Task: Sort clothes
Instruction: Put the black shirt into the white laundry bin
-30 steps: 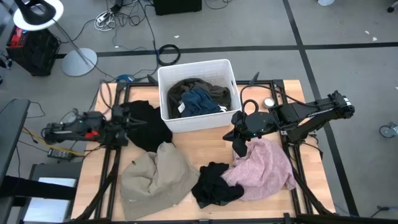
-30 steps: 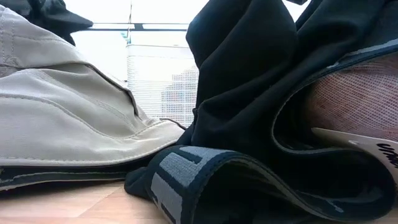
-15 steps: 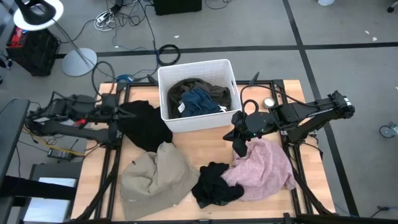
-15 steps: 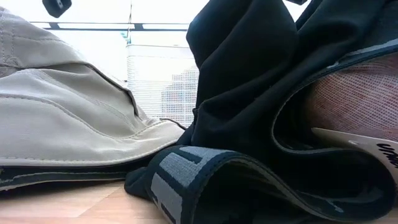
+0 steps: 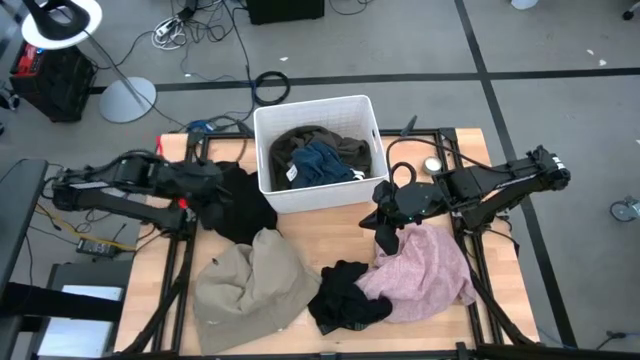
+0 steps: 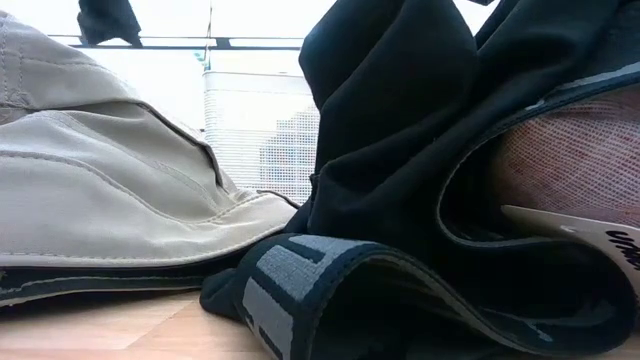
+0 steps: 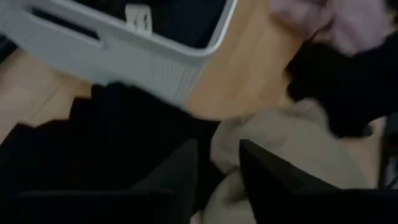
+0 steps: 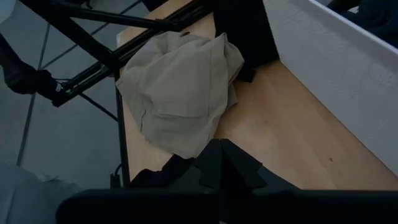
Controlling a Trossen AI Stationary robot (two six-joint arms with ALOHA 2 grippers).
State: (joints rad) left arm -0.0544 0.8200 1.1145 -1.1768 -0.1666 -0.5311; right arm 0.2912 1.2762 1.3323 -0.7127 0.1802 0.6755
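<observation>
Currently, in the high view, the white bin [image 5: 318,150] sits upper centre on the table [image 5: 500,290] and holds the olive-green garment [image 5: 300,140] with the teal-blue garment [image 5: 322,163] on top of it; I judge these two as sorted.

Four garments lie outside the bin. The first black garment [image 5: 238,203] lies just left of the bin, touching its wall. The beige garment [image 5: 250,282] is heaped lower left. The second black garment [image 5: 345,297] sits at lower centre, overlapping the pink garment [image 5: 425,268] at lower right.

The left gripper [image 5: 212,188] is over the left edge of the first black garment. In the left wrist view its fingers [image 7: 264,177] stand apart with nothing clamped between them, above dark cloth and beige cloth: released, probably lining up a pick on the black piece.

The right gripper [image 5: 385,222] is at the upper left corner of the pink garment, below the bin's right corner. In the right wrist view its fingers [image 8: 227,167] meet in a closed point. Dark material hangs under the gripper in the high view, but I cannot tell whether that is cloth pinched in the fingers or the fingers alone.
</observation>
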